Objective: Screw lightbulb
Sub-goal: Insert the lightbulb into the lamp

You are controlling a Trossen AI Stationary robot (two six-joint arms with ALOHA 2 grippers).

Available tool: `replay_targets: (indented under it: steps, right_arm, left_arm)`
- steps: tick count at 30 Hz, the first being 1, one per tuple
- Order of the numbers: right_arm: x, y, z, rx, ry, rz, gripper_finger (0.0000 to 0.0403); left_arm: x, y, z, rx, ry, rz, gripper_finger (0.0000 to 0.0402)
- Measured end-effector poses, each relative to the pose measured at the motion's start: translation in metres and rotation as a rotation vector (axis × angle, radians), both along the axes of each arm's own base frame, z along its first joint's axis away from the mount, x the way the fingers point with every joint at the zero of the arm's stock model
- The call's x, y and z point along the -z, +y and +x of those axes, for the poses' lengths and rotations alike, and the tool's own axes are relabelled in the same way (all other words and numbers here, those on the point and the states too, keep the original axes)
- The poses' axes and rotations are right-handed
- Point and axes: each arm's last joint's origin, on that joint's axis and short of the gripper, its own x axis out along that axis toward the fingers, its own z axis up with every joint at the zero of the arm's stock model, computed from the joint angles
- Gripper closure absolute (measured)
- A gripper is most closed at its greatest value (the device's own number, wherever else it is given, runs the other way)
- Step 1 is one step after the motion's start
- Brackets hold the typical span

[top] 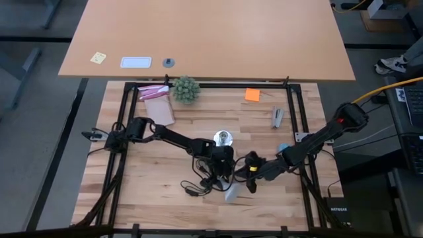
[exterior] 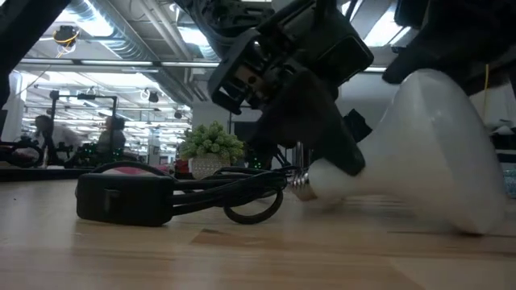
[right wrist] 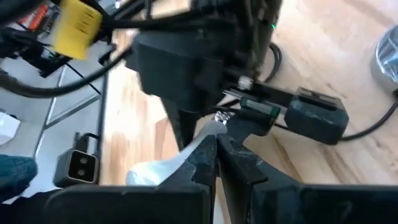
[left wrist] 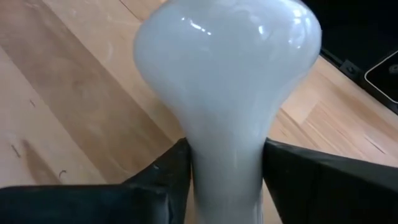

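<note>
Left gripper [top: 230, 180] fingers pinch the lightbulb [left wrist: 227, 81] neck (right gripper [right wrist: 214, 163] fingers shut, empty) beside a black cord [exterior: 230, 196].

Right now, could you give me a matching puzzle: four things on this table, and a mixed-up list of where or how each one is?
Things:
1. lightbulb
2. left tool
3. green plant
4. orange note

Places or states:
a. lies flat on the wood
b. dome resting on the wood, neck gripped
c. closed around the bulb's neck
d. upright beside a pink packet

Pairs: 1-b, 2-c, 3-d, 4-a

The right tool, shut, moves next to the bulb.
</note>
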Motion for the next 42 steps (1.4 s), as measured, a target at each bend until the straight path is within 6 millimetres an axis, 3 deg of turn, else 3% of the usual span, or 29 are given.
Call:
replay_targets:
  steps: [17,28,42]
  right_arm:
    - [-0.064,-0.022,-0.032,-0.029,-0.23,-0.142,0.0379]
    - [-0.087,-0.041,-0.057,0.034,-0.293,-0.264,0.0379]
    - [-0.1,-0.052,-0.069,0.109,-0.339,-0.425,0.0379]
  left_arm:
    - [-0.012,0.013,0.002,-0.057,-0.002,-0.025,0.0258]
    - [-0.062,0.043,0.001,-0.167,-0.09,-0.083,0.0256]
    - [-0.117,0.098,-0.009,-0.43,-0.177,-0.113,0.0246]
